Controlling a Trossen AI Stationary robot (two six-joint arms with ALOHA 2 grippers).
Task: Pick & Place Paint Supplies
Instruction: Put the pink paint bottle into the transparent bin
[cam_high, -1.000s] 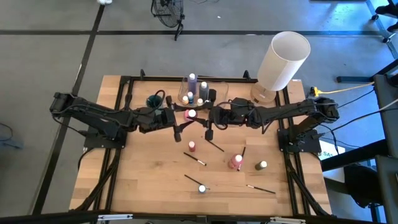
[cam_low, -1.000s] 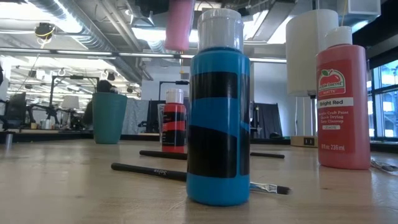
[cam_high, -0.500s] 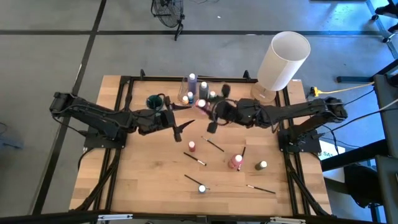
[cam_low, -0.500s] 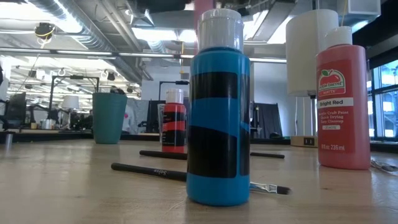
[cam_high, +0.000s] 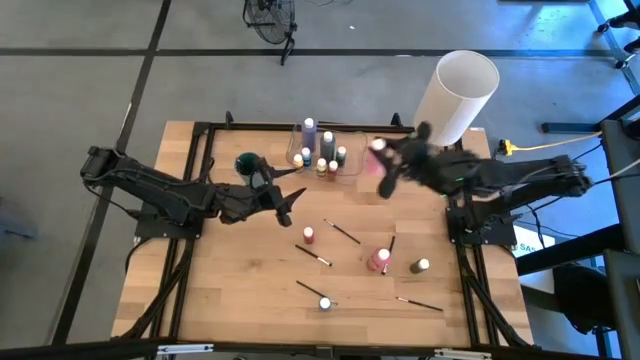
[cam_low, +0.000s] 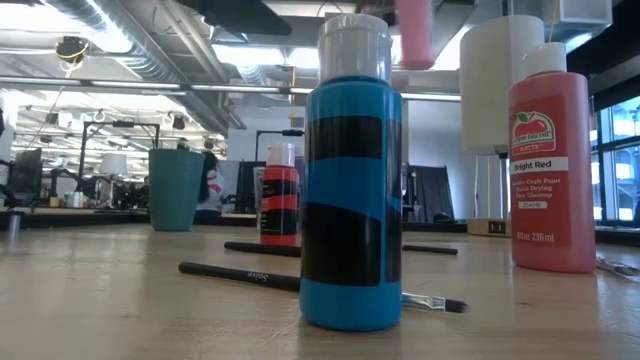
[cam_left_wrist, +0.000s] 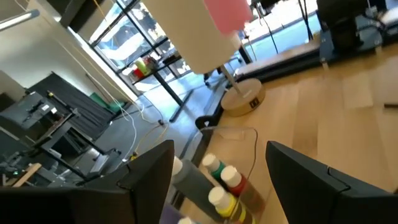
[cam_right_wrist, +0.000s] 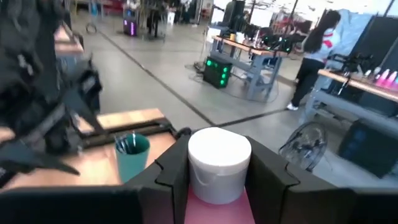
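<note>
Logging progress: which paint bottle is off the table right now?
The pink bottle with the white cap, gripped in the right claw above the table; every other bottle stands on the wood or in the clear container.

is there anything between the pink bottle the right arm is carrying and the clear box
Nothing visible blocks it. The right pincer holds the pink bottle up in the air just beside the clear box. The box already holds several bottles, so free room inside is limited. The left pincer waits open, farther off.

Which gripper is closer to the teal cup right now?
Left. The left gripper is open just beside the teal cup; the right gripper, holding a pink bottle, is beyond the clear container.
</note>
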